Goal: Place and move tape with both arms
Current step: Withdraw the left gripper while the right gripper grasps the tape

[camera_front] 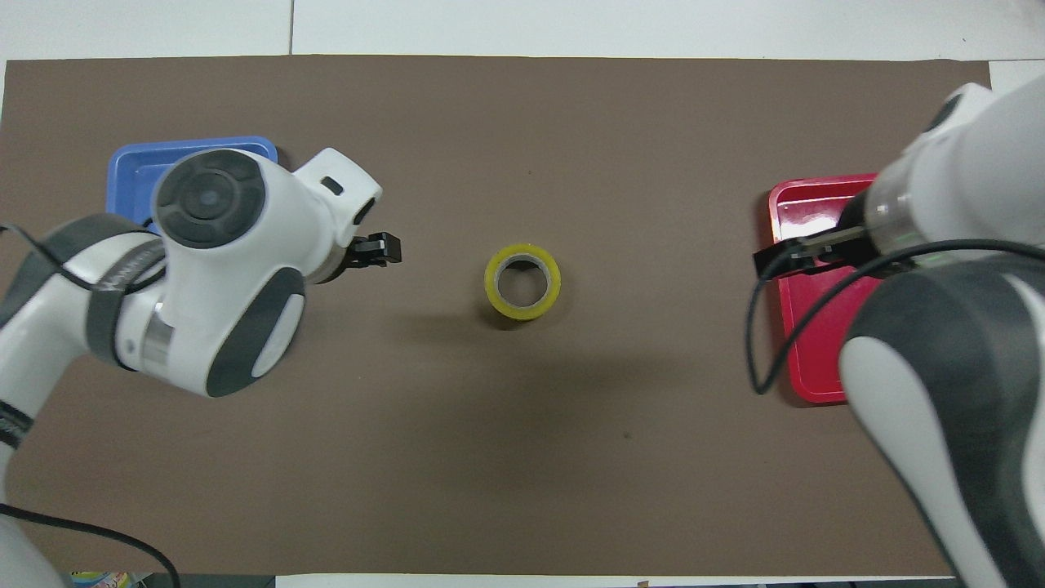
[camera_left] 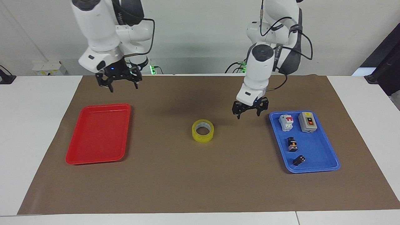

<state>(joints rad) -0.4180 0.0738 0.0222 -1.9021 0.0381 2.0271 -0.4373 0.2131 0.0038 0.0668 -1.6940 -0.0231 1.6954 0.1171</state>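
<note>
Tape lies flat, apart from both empty, spread-fingered pincers, left gripper and right gripper; probably light, stiff, slick: pinch across ring wall.

One camera sits high across the tabletop, facing the robots and looking down at a slant, far enough back to take in the whole brown mat and the wall. The other hangs high above the middle of the table, looking almost straight down, closer in. Both share the mat, the tape at its middle, the red tray and the blue tray, turned half around between them.
</note>
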